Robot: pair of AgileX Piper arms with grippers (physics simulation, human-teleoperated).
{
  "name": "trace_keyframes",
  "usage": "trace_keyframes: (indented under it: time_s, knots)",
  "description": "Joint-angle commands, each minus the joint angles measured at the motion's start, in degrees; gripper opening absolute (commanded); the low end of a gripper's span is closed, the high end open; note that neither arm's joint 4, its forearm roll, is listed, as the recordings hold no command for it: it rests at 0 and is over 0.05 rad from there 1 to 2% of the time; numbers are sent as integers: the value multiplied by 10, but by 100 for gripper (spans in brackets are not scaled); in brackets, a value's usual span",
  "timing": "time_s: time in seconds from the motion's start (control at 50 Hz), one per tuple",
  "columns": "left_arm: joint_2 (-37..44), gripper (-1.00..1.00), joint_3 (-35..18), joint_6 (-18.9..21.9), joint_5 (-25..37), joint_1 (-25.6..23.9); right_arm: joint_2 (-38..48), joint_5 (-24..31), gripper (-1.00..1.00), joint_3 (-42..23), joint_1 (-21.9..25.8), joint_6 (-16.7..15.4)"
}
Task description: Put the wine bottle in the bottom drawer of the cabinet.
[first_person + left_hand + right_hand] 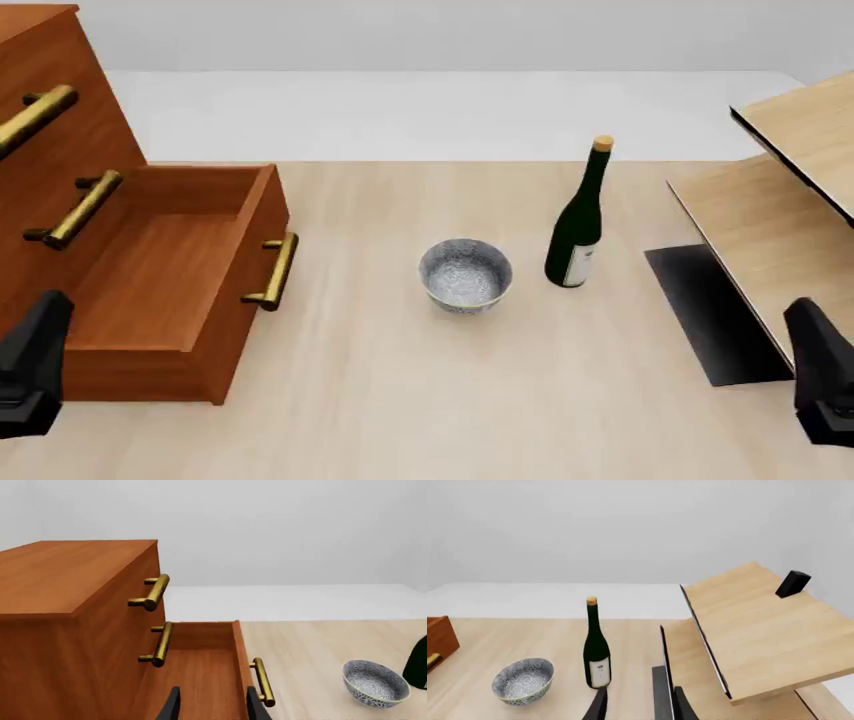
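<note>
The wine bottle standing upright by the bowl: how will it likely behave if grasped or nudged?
The wine bottle is tall and slim on a small base, so a nudge near the neck would probably tip it. Its smooth glass looks rigid but slippery. Once lying down, the round body would likely roll.

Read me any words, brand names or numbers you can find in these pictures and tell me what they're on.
Nothing can be read.
Wine bottle: its small white label carries a dark mark, too small and blurred to read.
Bowl: blue pattern only, no letters.
Cabinet and shelf unit: no writing.
</note>
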Motion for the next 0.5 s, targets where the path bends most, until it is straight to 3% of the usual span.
trace_keyframes:
  time_s: [0.02, 0.08, 0.16, 0.24, 0.3, 0.36, 0.44, 0.5]
  knots:
    - [-16, 100, -31, -11, 47, 4, 3, -9, 100, 10, 1, -1]
    - [27, 100, -55, 24, 46, -4, 7, -11, 100, 10, 3, -2]
    - [69, 100, -98, 21, 58, -1, 7, -10, 100, 11, 5, -6]
    - [130, 100, -129, 44, 65, -14, 6, -8, 100, 11, 5, -4]
    - [193, 100, -175, 4, 90, -24, 5, -6, 100, 11, 8, -3]
    - [213, 100, -202, 29, 107, -25, 6, -5, 100, 11, 8, -1]
    - [251, 100, -261, -7, 149, -39, 8, -5, 100, 11, 9, -1]
    - [285, 100, -292, 6, 170, -33, 11, -6, 100, 11, 10, -1]
